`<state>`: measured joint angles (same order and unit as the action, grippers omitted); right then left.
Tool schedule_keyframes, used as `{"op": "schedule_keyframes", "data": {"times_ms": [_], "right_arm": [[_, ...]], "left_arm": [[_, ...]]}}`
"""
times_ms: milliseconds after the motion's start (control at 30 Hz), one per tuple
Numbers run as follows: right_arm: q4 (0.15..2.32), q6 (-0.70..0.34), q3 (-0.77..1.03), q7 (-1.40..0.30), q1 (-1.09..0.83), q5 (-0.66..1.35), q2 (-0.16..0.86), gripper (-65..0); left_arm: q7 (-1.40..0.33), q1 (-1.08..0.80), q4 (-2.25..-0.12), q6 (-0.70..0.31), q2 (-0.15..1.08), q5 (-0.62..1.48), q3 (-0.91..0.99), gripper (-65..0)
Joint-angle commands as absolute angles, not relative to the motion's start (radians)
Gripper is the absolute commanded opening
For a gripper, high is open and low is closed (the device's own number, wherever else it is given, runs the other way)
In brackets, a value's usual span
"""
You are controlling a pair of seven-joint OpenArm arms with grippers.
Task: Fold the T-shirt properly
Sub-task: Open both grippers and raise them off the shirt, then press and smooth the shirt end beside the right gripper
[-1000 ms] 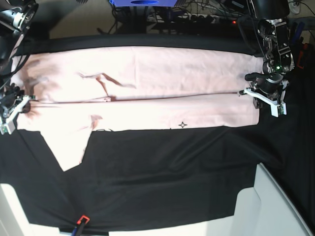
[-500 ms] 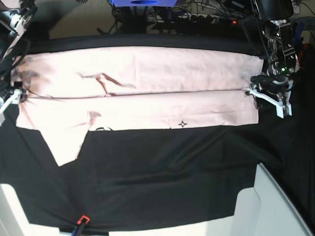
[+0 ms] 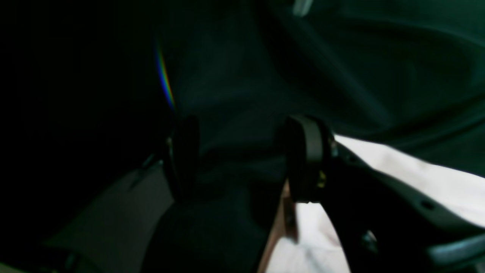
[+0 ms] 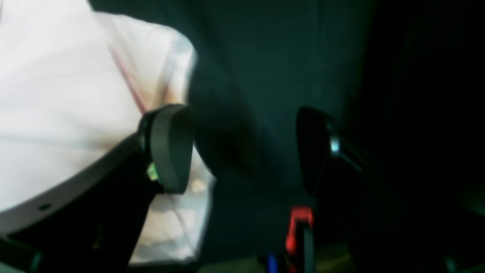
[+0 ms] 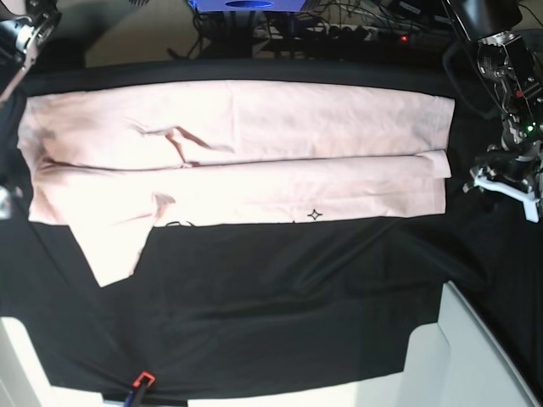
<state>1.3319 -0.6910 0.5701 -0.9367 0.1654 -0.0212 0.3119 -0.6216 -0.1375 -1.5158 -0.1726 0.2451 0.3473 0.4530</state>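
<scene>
Lying flat on black table cloth (image 5: 280, 305): T-shirt (image 5: 254, 144), folded into long band | left gripper (image 3: 242, 159) hovering off its edge, jaws spread, gripping nothing | right gripper (image 4: 242, 148) doing likewise, jaws spread, empty

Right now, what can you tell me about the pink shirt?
The shirt is pale pink, soft-looking cloth, lying flat on the black cloth in a long band. Its near strip is folded over, leaving a seam along the middle. One sleeve sticks out, a little black print peeks at the near edge, and there are some wrinkles. No pincer touches it.
</scene>
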Motion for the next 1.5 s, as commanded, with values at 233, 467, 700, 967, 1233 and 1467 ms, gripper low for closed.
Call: {"op": "schedule_keyframes", "data": {"times_ms": [233,467,700,967,1233,1467], "right_arm": [[1.038,-0.698,0.387,-0.820,0.409,-0.002,0.323,-24.5],[0.616,-0.698,0.317,-0.618,0.590,-0.004,0.329,-24.4],[0.257,-0.698,0.317,-0.389,0.710,-0.007,0.358,-18.4],[0.166,-0.622,0.314,-0.263,0.673,-0.007,0.378,-16.7],[0.163,-0.573,0.314,-0.243,0.647,-0.007,0.395,-16.7],[0.162,-0.575,0.314,-0.248,0.645,-0.007,0.361,-18.1]], "left_arm": [[-0.602,-0.134,-1.529,-0.170,0.257,0.351,0.461,-29.7],[-0.602,-0.139,-1.527,-0.170,0.262,0.351,0.461,-29.9],[-0.602,-0.142,-1.527,-0.170,0.260,0.352,0.461,-29.9],[-0.602,-0.162,-1.531,-0.173,0.255,0.352,0.541,-29.9],[-0.602,-0.182,-1.535,-0.173,0.260,0.352,0.547,-29.9],[-0.602,-0.180,-1.532,-0.173,0.257,0.352,0.544,-29.9]]}}
